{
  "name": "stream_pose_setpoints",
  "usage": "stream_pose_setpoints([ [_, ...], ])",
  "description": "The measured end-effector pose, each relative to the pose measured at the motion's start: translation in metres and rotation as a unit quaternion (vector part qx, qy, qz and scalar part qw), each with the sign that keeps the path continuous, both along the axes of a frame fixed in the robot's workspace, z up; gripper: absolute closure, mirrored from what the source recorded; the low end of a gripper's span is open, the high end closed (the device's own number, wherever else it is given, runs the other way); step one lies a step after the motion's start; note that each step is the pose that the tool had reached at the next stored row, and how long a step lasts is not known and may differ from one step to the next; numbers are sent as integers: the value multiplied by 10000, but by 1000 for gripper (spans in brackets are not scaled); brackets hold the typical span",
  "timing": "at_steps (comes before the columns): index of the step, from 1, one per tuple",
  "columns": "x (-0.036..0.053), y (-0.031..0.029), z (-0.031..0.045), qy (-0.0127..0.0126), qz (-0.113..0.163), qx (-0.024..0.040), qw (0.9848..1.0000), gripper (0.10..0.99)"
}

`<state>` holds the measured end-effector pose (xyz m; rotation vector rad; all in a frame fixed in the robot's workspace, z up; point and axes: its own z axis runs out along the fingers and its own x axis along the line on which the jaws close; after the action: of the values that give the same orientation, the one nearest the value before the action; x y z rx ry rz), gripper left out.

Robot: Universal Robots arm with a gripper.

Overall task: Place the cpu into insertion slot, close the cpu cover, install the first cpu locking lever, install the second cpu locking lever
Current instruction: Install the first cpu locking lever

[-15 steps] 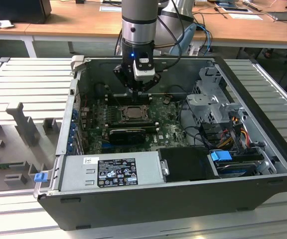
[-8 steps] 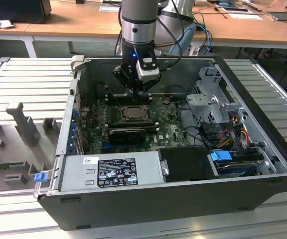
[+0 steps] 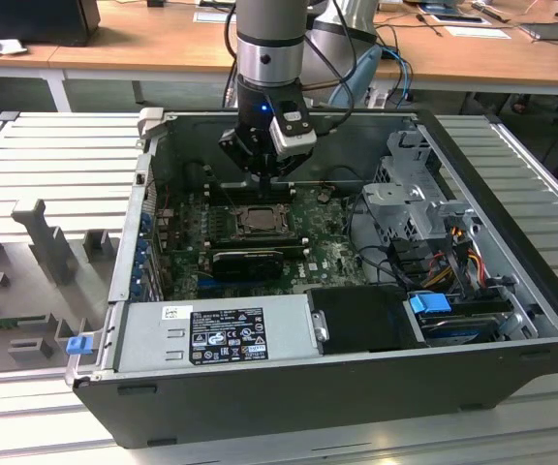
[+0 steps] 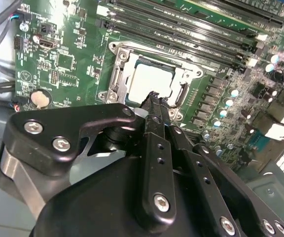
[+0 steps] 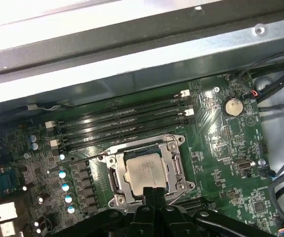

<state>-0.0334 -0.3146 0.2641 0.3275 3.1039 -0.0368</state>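
Note:
The cpu [image 5: 143,170], a dull silver square, lies in the insertion slot [image 5: 113,176] on the green board, as both wrist views show [image 4: 149,79]. The cpu cover [image 5: 175,165], a silver frame with a square cut-out, lies flat around the chip's edges. A thin metal lever [image 5: 85,158] sticks out sideways from the socket. My gripper [image 5: 151,190] hovers just over the socket's edge, black fingers pressed together with nothing between them. From the exterior view, the gripper [image 3: 263,182] hangs inside the open case right above the cpu [image 3: 257,221].
Long black memory slots [image 5: 122,121] run beside the socket, and a coin battery [image 5: 233,106] sits further off. In the case are a black card [image 3: 248,260], a grey power supply [image 3: 216,334], a metal drive cage [image 3: 415,194] and loose cables [image 3: 453,252]. The case wall [image 5: 132,54] is close by.

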Motion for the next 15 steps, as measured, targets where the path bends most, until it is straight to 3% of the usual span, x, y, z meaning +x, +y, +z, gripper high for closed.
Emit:
stream_pose_setpoints([
  [8, 0, 0, 0, 0, 559, 0, 9984, 980],
  [14, 0, 0, 0, 0, 1009, 0, 9949, 980],
  [15, 0, 0, 0, 0, 1165, 0, 9932, 980],
])
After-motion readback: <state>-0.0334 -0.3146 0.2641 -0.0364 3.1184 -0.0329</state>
